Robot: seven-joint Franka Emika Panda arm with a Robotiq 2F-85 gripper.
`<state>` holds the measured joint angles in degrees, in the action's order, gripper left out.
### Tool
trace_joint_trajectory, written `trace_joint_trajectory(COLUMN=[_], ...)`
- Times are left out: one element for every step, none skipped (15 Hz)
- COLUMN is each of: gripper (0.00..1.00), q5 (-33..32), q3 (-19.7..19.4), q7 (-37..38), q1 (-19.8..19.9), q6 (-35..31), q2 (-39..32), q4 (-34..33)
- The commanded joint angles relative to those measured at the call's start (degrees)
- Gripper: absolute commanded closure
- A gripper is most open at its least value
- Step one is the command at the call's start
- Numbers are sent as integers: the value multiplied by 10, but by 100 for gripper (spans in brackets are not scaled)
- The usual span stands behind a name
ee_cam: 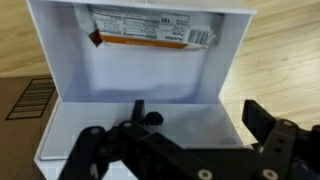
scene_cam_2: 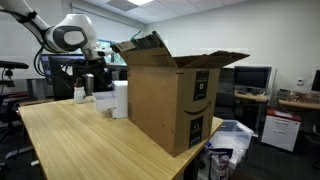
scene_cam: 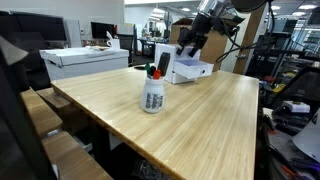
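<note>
My gripper [ee_cam: 200, 116] hangs open just above an open white box [ee_cam: 120, 95], with nothing between its black fingers [ee_cam: 262, 120]. Against the box's far wall lies a flat snack packet [ee_cam: 150, 38] with a nutrition label and an orange-brown edge. In an exterior view the gripper [scene_cam: 190, 42] hovers over the white box [scene_cam: 190, 70] at the far end of the wooden table [scene_cam: 200, 120]. Closer to the camera stands a white bottle [scene_cam: 152, 92] with dark and red items sticking out of its top. The arm [scene_cam_2: 70, 35] reaches in from the upper right in one exterior view and from the upper left in the other.
A large open cardboard box [scene_cam_2: 170, 95] stands on the table beside the white box [scene_cam_2: 120, 98]. A white printer-like case [scene_cam: 85, 60] sits off the table's far side. Brown cardboard [ee_cam: 25, 100] shows to the left of the white box. Office desks and monitors surround the table.
</note>
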<state>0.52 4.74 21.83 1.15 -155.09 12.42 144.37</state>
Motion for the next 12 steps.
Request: trace_joint_trajectory(gripper=[0, 0, 0, 0, 0, 0, 0, 0, 0, 0, 0, 0], q5=[41, 57, 21, 25, 24, 24, 24, 24, 24, 24, 24, 33], q3=[-12, -14, -4, -5, -5, -5, -5, -5, -5, -5, -5, -8], q7=[-47, -55, -21, -24, -24, -24, -24, -24, -24, -24, -24, -34], q1=[-19, -25, -7, -8, -8, -8, -8, -8, -8, -8, -8, -12], q6=[27, 53, 19, 25, 24, 24, 24, 24, 24, 24, 24, 8], q2=[-6, 1, -4, -4, -4, -4, -4, -4, -4, -4, -4, -5], q4=[-16, -16, -8, -10, -11, -11, -11, -11, -11, -11, -11, -8])
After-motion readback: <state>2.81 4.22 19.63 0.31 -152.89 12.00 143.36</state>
